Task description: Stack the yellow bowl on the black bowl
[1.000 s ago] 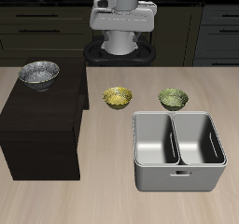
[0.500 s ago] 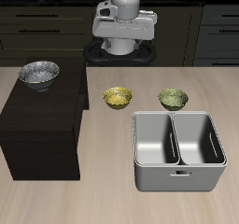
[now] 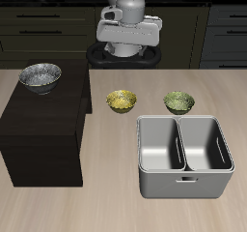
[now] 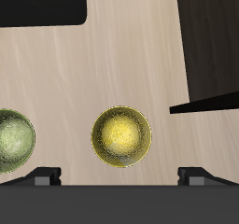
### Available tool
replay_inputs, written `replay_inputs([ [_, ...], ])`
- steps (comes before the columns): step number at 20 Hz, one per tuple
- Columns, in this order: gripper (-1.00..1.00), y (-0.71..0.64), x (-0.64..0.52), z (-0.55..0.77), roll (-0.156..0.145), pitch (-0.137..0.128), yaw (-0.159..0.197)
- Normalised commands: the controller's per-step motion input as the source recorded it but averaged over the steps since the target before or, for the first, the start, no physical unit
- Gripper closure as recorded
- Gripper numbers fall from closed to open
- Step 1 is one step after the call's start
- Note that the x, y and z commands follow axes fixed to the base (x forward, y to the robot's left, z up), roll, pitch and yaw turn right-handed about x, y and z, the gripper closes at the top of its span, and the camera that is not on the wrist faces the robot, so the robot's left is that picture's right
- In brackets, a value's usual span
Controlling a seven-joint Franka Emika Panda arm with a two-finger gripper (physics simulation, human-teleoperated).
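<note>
The yellow bowl (image 3: 121,101) stands on the table behind the grey bin; in the wrist view (image 4: 121,136) it lies right below my gripper. The black bowl (image 3: 40,76), dark outside and silvery inside, stands on top of the dark cabinet (image 3: 43,130); it is out of the wrist view. My gripper (image 3: 128,46) hangs high above the table's back part, behind the yellow bowl. Its fingertips (image 4: 42,176) are wide apart with nothing between them, so the gripper (image 4: 119,177) is open and empty.
An olive-green bowl (image 3: 178,101) stands beside the yellow bowl and also shows in the wrist view (image 4: 11,141). A grey double bin (image 3: 183,173) stands nearer the table's front edge. The cabinet's edge (image 4: 210,41) shows in the wrist view.
My gripper has come a little lower and forward, toward the yellow bowl. The bowls and the bin have not moved.
</note>
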Motion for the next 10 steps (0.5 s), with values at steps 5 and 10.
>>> replay_inputs([
  [5,-1.0,0.0,-0.06,-0.23,-0.036,-0.016,0.0],
  [10,-1.0,0.03,-0.03,-0.19,0.015,-0.002,0.0],
])
